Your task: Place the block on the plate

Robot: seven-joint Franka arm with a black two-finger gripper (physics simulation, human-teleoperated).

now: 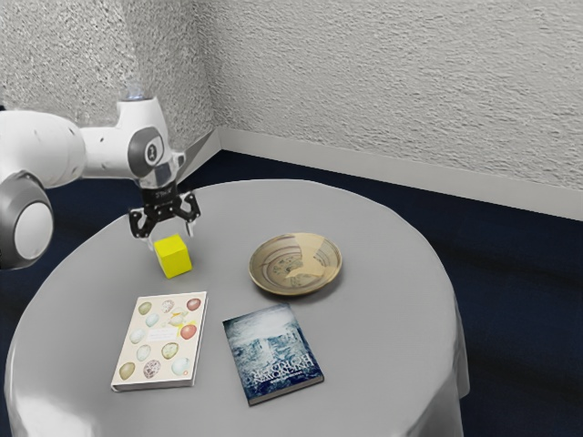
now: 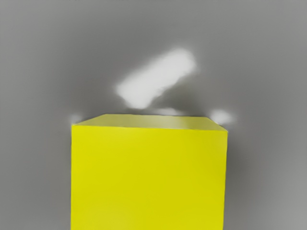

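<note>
On the table (image 1: 392, 291), just under the spread gripper (image 1: 171, 238), sits the yellow cube (image 1: 173, 259), apart from the patterned plate (image 1: 296, 266), and a descent slightly off-centre could catch its top edge and tip or shove it aside.

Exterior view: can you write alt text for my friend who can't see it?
A robot's open gripper is right at the top of a yellow block, over a round gray table. A patterned tan plate sits at the view's middle, and two books lie nearer the camera.
</note>
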